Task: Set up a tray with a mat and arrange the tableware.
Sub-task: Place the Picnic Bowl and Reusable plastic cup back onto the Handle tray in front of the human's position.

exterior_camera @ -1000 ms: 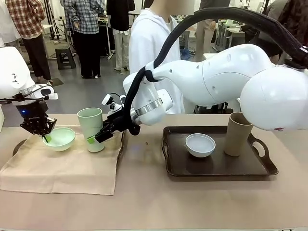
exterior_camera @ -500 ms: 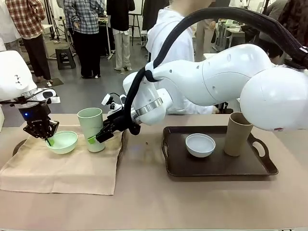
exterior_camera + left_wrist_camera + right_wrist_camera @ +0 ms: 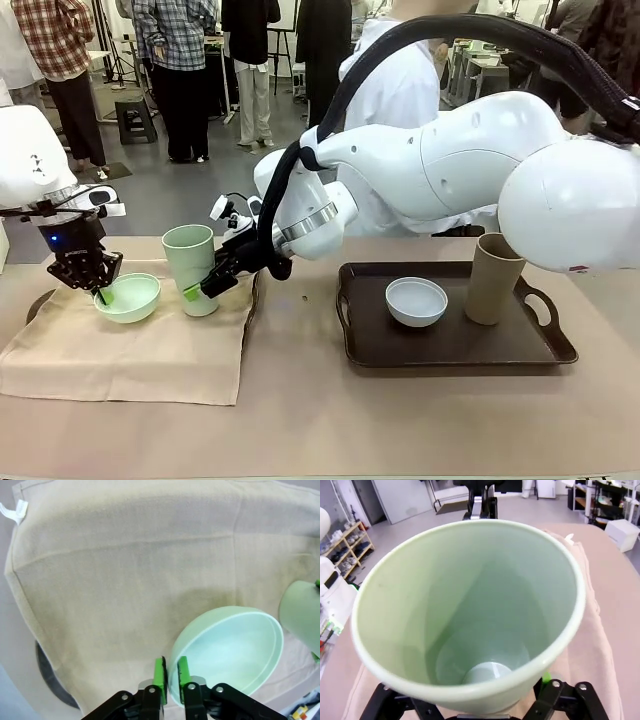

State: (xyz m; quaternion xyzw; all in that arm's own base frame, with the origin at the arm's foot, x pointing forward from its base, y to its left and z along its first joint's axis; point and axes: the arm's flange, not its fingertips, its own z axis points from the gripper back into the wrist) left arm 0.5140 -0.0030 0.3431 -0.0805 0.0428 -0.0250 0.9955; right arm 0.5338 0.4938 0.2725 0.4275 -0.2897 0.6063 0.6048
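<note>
At the left of the front view, the tan mat (image 3: 120, 360) already lay spread on the table (image 3: 320, 420), with the mint green bowl (image 3: 130, 298) and the pale green cup (image 3: 188, 255) on it side by side. Over at the right, the bluish-white bowl (image 3: 416, 300) and tan-brown cup (image 3: 495, 280) sat in a bare dark tray (image 3: 450, 352), so I judged about half the arranging was left.

The left gripper (image 3: 98, 291) had its jaws nearly closed, pinching the green bowl's rim. The right gripper (image 3: 200, 290) had its jaws wide on either side of the green cup's foot; whether they pressed it I could not tell.

The left wrist view added what the front view hid: the rim caught between the green pads (image 3: 160, 672), and a dark rounded edge (image 3: 50, 675) poking from under the mat, perhaps a second tray. The right wrist view looked down into the cup, which was empty.
</note>
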